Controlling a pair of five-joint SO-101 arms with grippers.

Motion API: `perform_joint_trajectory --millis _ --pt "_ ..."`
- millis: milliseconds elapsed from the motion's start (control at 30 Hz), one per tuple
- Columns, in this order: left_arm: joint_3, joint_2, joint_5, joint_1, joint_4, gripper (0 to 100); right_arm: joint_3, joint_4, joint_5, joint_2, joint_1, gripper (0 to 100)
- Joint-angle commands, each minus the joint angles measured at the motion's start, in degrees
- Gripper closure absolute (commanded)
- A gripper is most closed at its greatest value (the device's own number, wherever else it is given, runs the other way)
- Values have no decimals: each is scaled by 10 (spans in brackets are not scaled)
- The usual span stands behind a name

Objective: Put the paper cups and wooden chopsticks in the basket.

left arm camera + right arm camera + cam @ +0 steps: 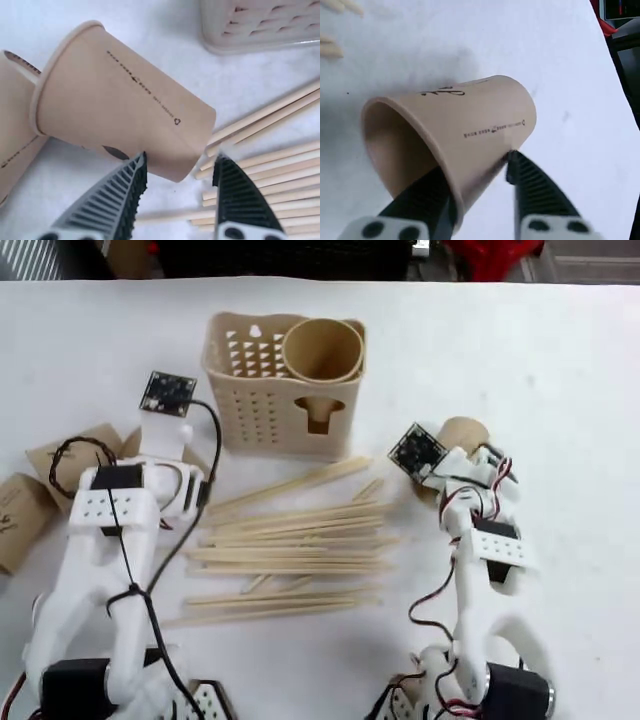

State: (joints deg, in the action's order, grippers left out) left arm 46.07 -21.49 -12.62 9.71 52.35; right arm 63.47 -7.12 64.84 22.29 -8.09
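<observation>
Left pincer point(181, 157) spread wide astride a paper cup point(125, 100); right pincer point(480, 177) at a second cup point(455, 125), grip unclear. Five cups in all, one inside the basket point(255, 410). Wooden chopsticks point(290, 540) are piled between the arms.

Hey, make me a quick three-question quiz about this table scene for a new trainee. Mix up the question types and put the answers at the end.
1. True or false: the pale wooden chopsticks already lie inside the beige perforated plastic basket.
2. The brown paper cup that the open left pincer straddles is: A) standing upright, B) lying on its side, C) inside the basket.
3. What stands in the basket?

Key: 1 false, they lie on the table in front of it. 2 B. 3 a second brown paper cup, mouth up.
</observation>
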Motion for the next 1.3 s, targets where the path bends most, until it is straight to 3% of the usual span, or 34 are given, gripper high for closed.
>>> perform_joint_trajectory --millis 0,133,400,567,733,967,1267 --pt "3 -18 6 0 -11 777 -4 11 -55 26 -13 971" --pt "3 -18 7 0 -12 777 -16 -44 -101 85 -19 982" --pt "3 -18 7 0 -12 777 -186 -388 -229 235 -14 982" --pt "3 -18 7 0 -12 777 -343 -553 -309 257 27 982" --pt "4 -18 7 0 -12 776 -484 -650 -383 255 96 982" --pt "4 -18 7 0 -12 776 -717 -716 -497 109 205 983" --pt "4 -18 7 0 -13 776 -1085 -815 -572 -183 255 983"
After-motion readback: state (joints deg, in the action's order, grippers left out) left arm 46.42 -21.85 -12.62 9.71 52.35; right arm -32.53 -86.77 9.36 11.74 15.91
